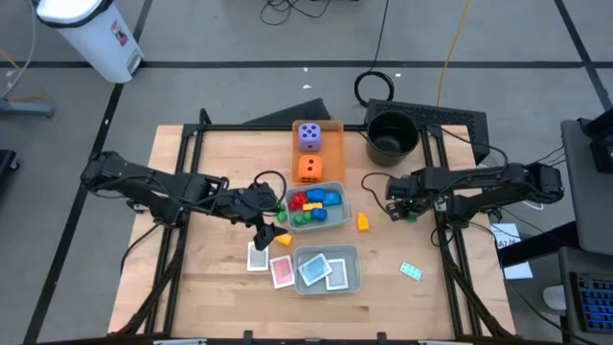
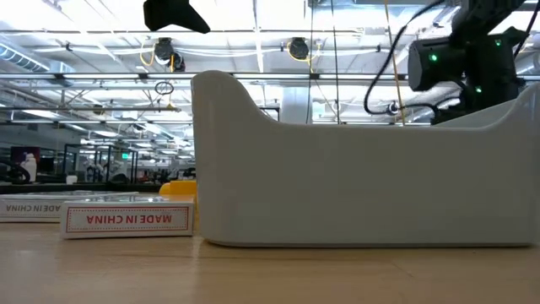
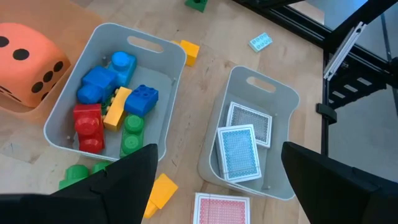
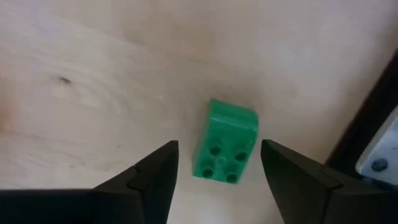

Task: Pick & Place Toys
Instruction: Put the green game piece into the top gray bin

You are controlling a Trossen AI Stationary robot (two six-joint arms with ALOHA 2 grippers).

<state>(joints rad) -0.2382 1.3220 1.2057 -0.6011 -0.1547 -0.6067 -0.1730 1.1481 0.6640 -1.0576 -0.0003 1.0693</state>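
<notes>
— Right gripper (image 4: pixel 216 165): where is it, and what are its fingers doing?

— It hangs low over the wooden worktop (image 4: pixel 93 74), fingers spread apart, with a small green plastic brick (image 4: pixel 226 149) lying studs-up on the wood in the gap between them. Neither finger touches the brick.

— And the left gripper (image 3: pixel 217 180)?

— Wide as well, holding nothing. Just ahead of it sit two grey plastic trays: one (image 3: pixel 163 51) filled with blue, red, yellow and green bricks, the other (image 3: pixel 285 93) holding two patterned cards. A pink-backed card (image 3: pixel 221 208) lies on the worktop close beneath its fingers, a yellow brick (image 3: pixel 163 190) beside that, and the orange dotted die (image 3: pixel 28 62) stands past the brick tray.

— Anything loose farther off?

— A teal brick (image 3: pixel 260 42), well beyond the card tray.
</notes>
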